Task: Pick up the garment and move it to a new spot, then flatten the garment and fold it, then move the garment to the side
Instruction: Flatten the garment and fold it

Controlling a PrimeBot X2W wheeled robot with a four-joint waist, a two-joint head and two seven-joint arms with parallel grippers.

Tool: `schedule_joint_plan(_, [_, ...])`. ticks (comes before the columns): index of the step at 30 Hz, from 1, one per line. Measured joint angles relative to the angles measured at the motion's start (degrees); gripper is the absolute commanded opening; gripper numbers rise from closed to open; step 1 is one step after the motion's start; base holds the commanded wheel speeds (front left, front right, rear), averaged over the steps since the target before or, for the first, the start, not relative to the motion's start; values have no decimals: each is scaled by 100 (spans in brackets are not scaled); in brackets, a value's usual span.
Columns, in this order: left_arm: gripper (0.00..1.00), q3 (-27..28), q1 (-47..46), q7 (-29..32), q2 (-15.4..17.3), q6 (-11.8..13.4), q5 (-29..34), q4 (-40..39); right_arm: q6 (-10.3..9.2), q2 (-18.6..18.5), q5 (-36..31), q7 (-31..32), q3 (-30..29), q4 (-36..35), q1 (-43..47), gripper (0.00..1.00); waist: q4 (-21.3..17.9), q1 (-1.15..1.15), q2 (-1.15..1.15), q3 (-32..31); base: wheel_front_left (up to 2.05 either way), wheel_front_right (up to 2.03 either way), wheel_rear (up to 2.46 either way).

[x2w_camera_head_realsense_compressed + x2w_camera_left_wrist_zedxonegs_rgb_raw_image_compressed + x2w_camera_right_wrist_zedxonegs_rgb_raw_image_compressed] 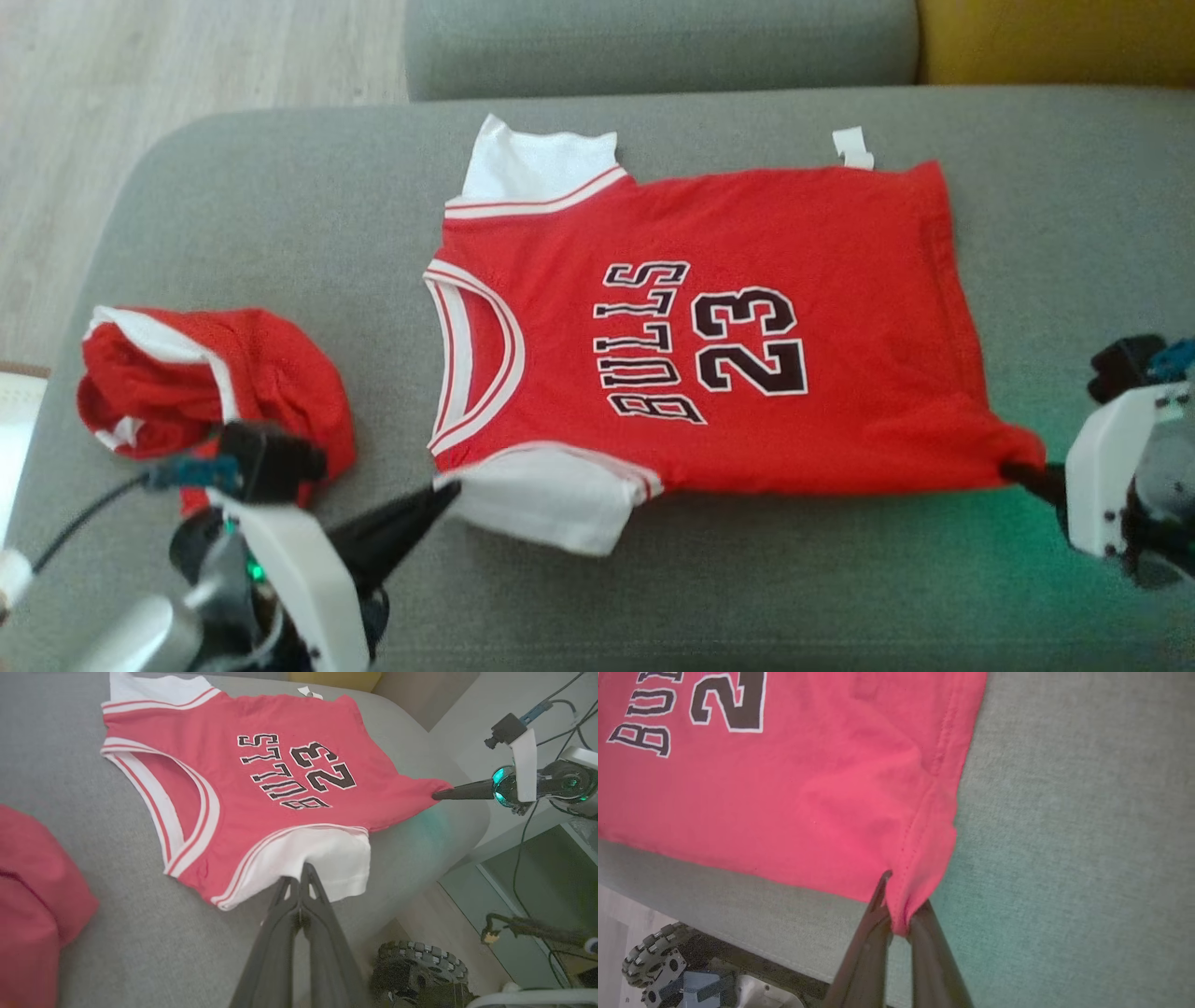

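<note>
**Jersey pinned at two corners, spread flat for folding**

The jersey (728,336) lies face up on the grey cushion (280,205), stretched between the two grippers and reaching away from both.

Left gripper (448,493): fingers pressed together, their tips on the edge of the white sleeve (551,499) directly ahead. The sleeve corner is drawn to a point at the tips, so I judge that cloth is caught there.

Right gripper (896,914): fingers closed on the hem corner, with a bunch of red cloth plainly nipped between them. The hem is pulled into a peak towards this gripper.

Reason for the hold: the two pinches sit at opposite ends of the near edge. I judge this tension is meant to pull out slack and keep the cloth flat, and that the flattening step is largely done and the fold not yet begun.

Writing: "BULLS" and "23" in black letters outlined in white, across the chest beyond the left gripper's tips. A small white tag (854,147) sits at the far hem corner, opposite the right gripper; nothing on it can be read.

Also noted: a second red garment (280,373) lies crumpled just outboard of the left gripper, apart from the jersey.
</note>
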Motion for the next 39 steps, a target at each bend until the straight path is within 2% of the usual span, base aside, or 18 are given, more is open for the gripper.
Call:
schedule_joint_plan(11, [0, 83, -1190, 0, -355, -60, 137, 657, 0, 389, -595, 454, -824, 76, -633, 0, 37, 0, 0, 652, 0, 0, 0])
schedule_joint_plan(23, [0, -42, -2186, -31, -673, -308, 334, 1607, 0, 798, -1180, 677, -1152, 318, -1165, 0, 91, 0, 0, 1144, 0, 0, 0])
schedule_joint_plan(27, [0, -120, -2498, -111, -759, -322, 449, 1957, 0, 922, -1321, 677, -1199, 414, -1326, 0, 85, 0, 0, 1269, 0, 0, 0])
schedule_joint_plan(28, [0, -138, -2577, -138, -776, -349, 490, 2050, 0, 949, -1361, 661, -1210, 437, -1361, 4, 83, 0, 0, 1295, 0, 0, 0])
schedule_joint_plan(29, [0, -157, -2654, -179, -806, -368, 510, 2149, 0, 972, -1423, 580, -1213, 450, -1408, 71, 80, 0, 0, 1318, 0, 0, 0])
schedule_joint_plan(30, [0, -168, -2722, -219, -850, -369, 535, 2246, 0, 995, -1495, 441, -1227, 448, -1450, 100, 77, 0, 0, 1339, 0, 0, 0])
schedule_joint_plan(31, [24, -174, -2790, -272, -902, -369, 555, 2353, 0, 1033, -1549, 312, -1254, 461, -1507, 100, 73, 0, 0, 1357, 0, 0, 0])
schedule_joint_plan(32, [97, -172, -2856, -333, -954, -357, 608, 2484, 0, 1080, -1599, 170, -1283, 481, -1568, 100, 66, 0, 0, 1369, 0, 0, 0])
schedule_joint_plan(34, [100, -141, -2976, -495, -1071, -203, 715, 2762, 0, 1138, -1678, -135, -1291, 509, -1670, 100, 51, 0, 0, 1376, 0, 0, 0])
schedule_joint_plan(39, [100, 105, -3184, -1221, -1415, 44, 835, 3156, 0, 1279, -1908, -1132, -1346, 645, -1761, 100, 13, 0, 0, 1302, 0, 0, 0])
